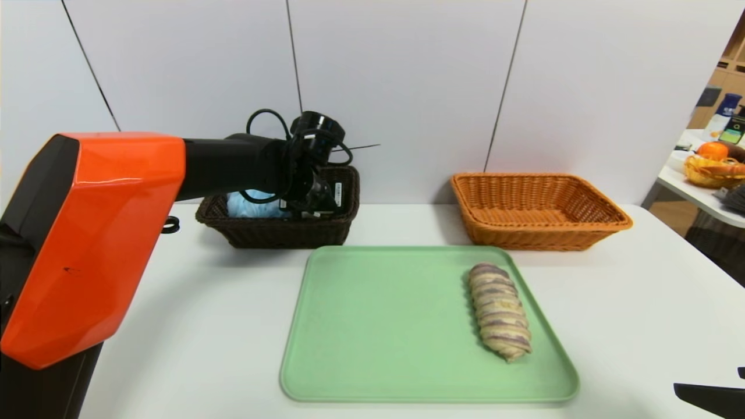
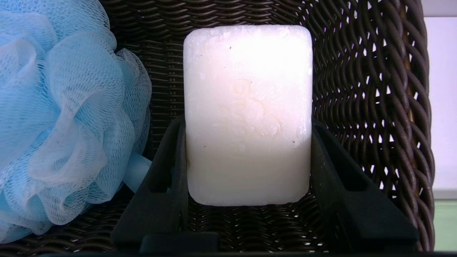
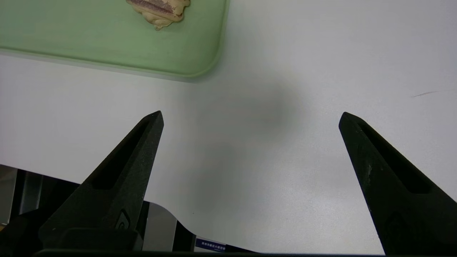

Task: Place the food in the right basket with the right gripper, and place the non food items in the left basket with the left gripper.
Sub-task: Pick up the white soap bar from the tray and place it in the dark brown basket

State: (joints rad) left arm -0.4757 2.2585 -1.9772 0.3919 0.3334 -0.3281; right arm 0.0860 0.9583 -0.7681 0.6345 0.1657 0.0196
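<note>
Mostly hidden in the head view by its own arm, the left gripper (image 2: 249, 123) is down inside the dark brown basket (image 1: 285, 235), its fingers opening on both sides of the white soap bar (image 2: 249, 114). Faint lettering is pressed into the soap's face, too pale to read. Beside the soap, within the dark brown basket, sits the light-blue bath pouf (image 2: 71, 117); the left wrist view cuts off part of it, and the arm covers some of it in the head view.

The green tray (image 1: 401, 326) is in front of the dark brown basket and reaches off to its right. On the tray's right part, well apart from the dark brown basket, lies the striped bread loaf (image 1: 499, 311), whole in the head view but only an end of it showing in the right wrist view. Farther right of the dark brown basket, behind the tray, the orange basket (image 1: 547, 237) stands with nothing visible inside.

Far to the right and nearer the front than the dark brown basket, the right gripper (image 3: 251, 119) hangs over the white table (image 3: 267, 160), wide open and holding nothing; the head view catches only a fingertip or so at its corner.
</note>
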